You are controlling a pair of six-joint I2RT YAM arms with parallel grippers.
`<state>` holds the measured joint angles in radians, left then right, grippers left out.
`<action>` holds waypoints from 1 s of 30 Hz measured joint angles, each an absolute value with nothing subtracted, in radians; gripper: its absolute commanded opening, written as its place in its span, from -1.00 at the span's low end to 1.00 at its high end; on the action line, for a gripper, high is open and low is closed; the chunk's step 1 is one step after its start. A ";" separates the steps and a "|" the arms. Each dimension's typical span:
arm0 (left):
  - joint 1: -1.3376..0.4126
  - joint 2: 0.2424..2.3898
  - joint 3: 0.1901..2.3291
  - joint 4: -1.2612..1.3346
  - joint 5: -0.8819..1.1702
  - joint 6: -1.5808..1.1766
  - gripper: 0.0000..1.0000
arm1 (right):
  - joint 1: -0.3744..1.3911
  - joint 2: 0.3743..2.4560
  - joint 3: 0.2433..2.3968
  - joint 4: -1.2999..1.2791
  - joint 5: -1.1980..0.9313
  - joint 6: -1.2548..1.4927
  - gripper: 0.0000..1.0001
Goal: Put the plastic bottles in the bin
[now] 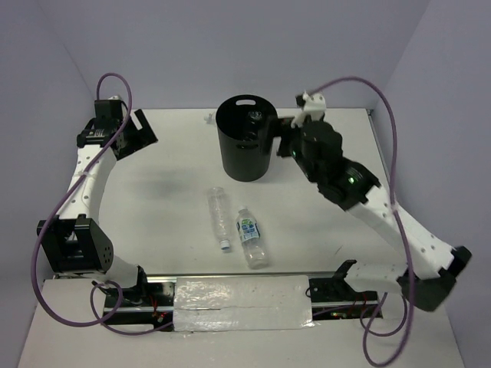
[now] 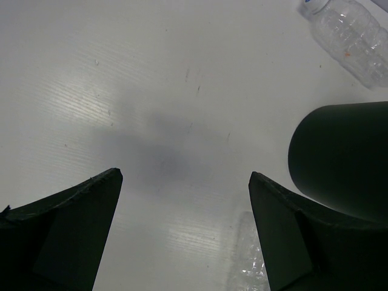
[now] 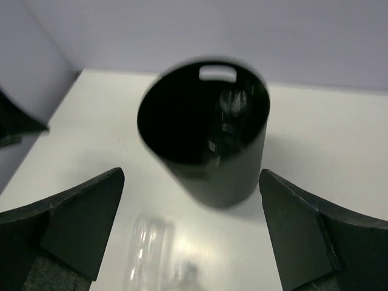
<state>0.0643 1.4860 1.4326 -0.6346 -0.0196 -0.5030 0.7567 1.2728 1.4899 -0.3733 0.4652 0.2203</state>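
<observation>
A: Entry one: black round plastic bin (image 1: 244, 157), far middle of the white desk (image 1: 153, 192); one clear bottle (image 3: 225, 112) lies inside.
B: Right hand (image 3: 189, 176)?
A: Fingers spread wide, empty, by the bin's rim. Left hand (image 2: 185, 176): same, empty.
B: Outstanding?
A: Blue-capped clear plastic bottle (image 1: 218, 213), labelled clear plastic bottle (image 1: 250, 232), side by side, nearer. Judged best: clear the rim first; grip across the middle.

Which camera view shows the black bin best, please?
The top external view: the bin stands upright and sharp there, with rim, handle cut-out and wall in sight. The right wrist view looks into its mouth but is blurred. The left wrist view catches only a slice of its dark wall.
</observation>
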 measured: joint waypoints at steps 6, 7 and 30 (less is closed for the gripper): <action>0.052 1.486 1.433 -0.624 -0.009 -0.505 0.99 | 0.852 1.035 1.085 -0.477 0.348 0.402 0.99; 0.049 1.486 1.433 -0.622 -0.008 -0.506 0.99 | 0.873 1.029 1.043 -0.497 0.330 0.426 0.99; 0.036 1.490 1.384 -0.599 -0.002 -0.525 0.99 | 1.018 1.559 0.939 -0.481 0.215 0.623 0.55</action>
<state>0.0364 1.4899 1.3842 -0.5987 -0.0021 -0.5255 1.0176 1.5593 0.9390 -0.4812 0.2146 0.6231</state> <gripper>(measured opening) 0.993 0.826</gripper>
